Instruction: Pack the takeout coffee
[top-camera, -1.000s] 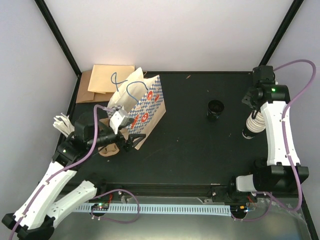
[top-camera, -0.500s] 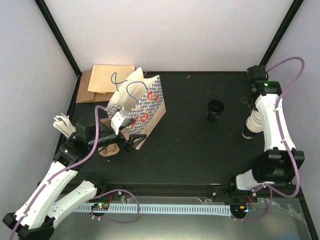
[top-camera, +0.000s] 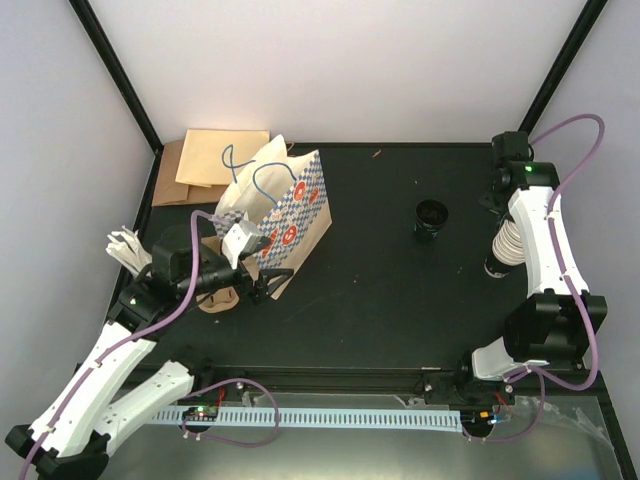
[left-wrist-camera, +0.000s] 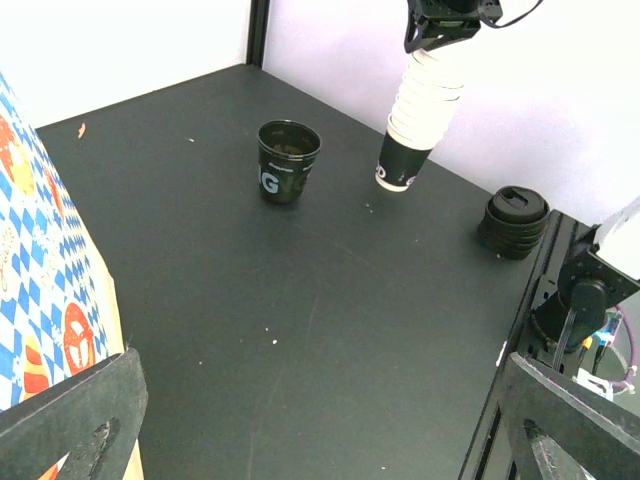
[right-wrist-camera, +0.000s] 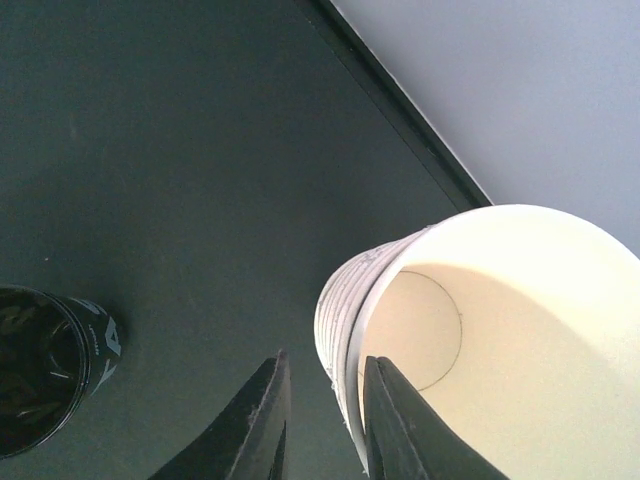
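A tall stack of nested cream cups (top-camera: 508, 245) stands at the right edge, its lowest cup dark; it also shows in the left wrist view (left-wrist-camera: 425, 95). No single cream cup stands apart from it. My right gripper (top-camera: 503, 200) hangs right over the stack's top. In the right wrist view, the right gripper (right-wrist-camera: 325, 358) is narrowly open, one finger (right-wrist-camera: 395, 425) over the top cup's (right-wrist-camera: 500, 330) mouth, the other outside its wall. Black lids (left-wrist-camera: 515, 220) sit stacked near the right arm's base. My left gripper (left-wrist-camera: 320, 440) is wide open and empty beside the blue-checked bag (top-camera: 285, 205).
A black cup (top-camera: 432, 218) stands upright mid-right, also in the left wrist view (left-wrist-camera: 288, 160) and the right wrist view (right-wrist-camera: 45, 370). Brown paper sheets (top-camera: 215, 155) lie at the back left. White paper strips (top-camera: 125, 245) lie at the left edge.
My right gripper has moved down a little, ending over the top of the cup stack. The left arm and the bag have not moved.
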